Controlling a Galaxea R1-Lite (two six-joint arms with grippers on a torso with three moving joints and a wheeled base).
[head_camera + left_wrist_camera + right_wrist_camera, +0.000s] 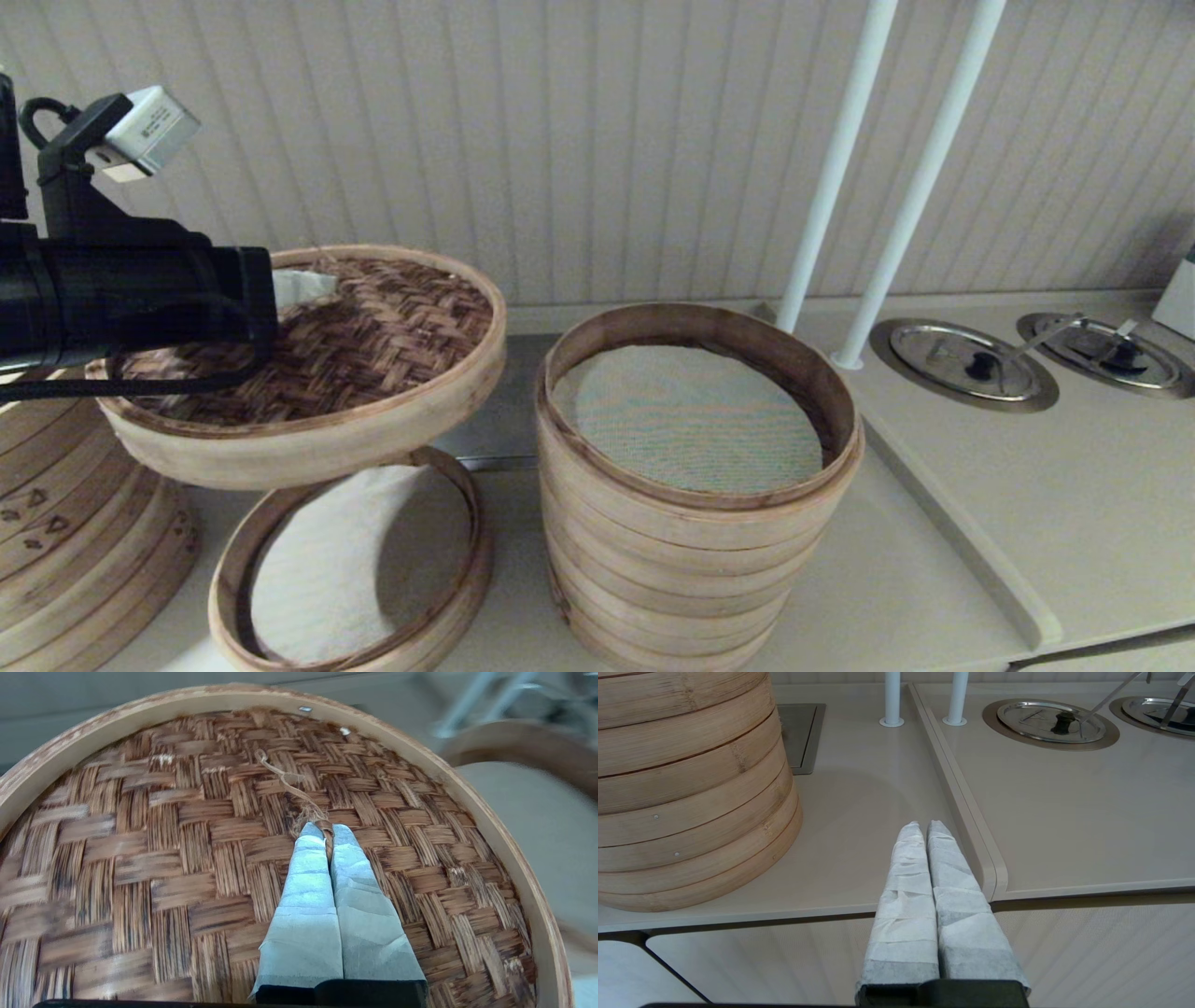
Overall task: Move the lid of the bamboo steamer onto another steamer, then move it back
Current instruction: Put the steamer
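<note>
A: We see a pale counter [943, 560] with a ribbed wall [597, 140] behind it.

B: We see the lid [317, 364] at the left of the frame, up in the air and tilted, above a low tray [350, 569] with white cloth.

A: The left gripper [327, 833] is pinched together on the little twine loop [322, 826] on the lid's woven top.

B: The tall steamer [695, 523] stands in the middle, open, near the lid.

A: The right gripper [923, 828] hangs at the counter's edge, fingers pressed together, holding nothing.
</note>
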